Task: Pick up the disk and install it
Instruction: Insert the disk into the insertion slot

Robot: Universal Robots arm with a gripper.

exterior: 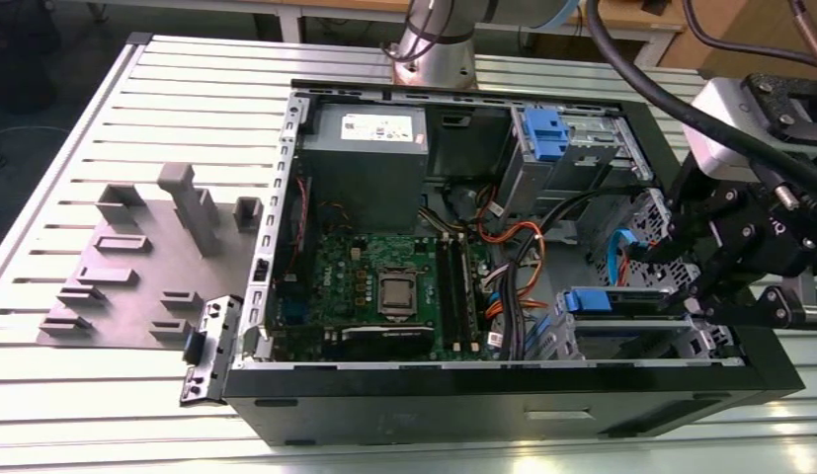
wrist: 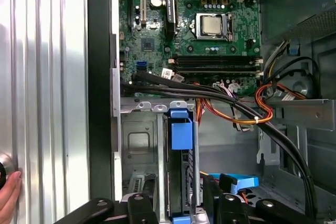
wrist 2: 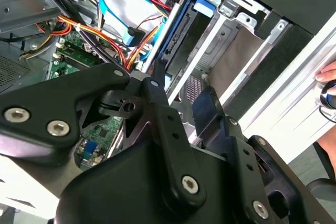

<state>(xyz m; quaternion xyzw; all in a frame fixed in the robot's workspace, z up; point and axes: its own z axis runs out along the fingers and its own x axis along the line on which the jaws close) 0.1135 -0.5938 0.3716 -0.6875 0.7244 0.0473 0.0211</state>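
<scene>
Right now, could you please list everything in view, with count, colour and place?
table: one, silver slats, under everything.
computer case: one, black, open, on the table.
fixture plate: one, grey, exterior view's left of the case.
power supply: one, grey, inside the case.
motherboard: one, green, case floor.
cables: several, black, orange, blue, mid-case.
other drive carrier: one, blue-handled, exterior view's right of the power supply.
disk: one, silver-grey, blue handle, in the cage at the gripper.
person's hand: one, beside the case.
arm base: one, silver, beyond the case.
gripper: one, black, at the disk.
</scene>
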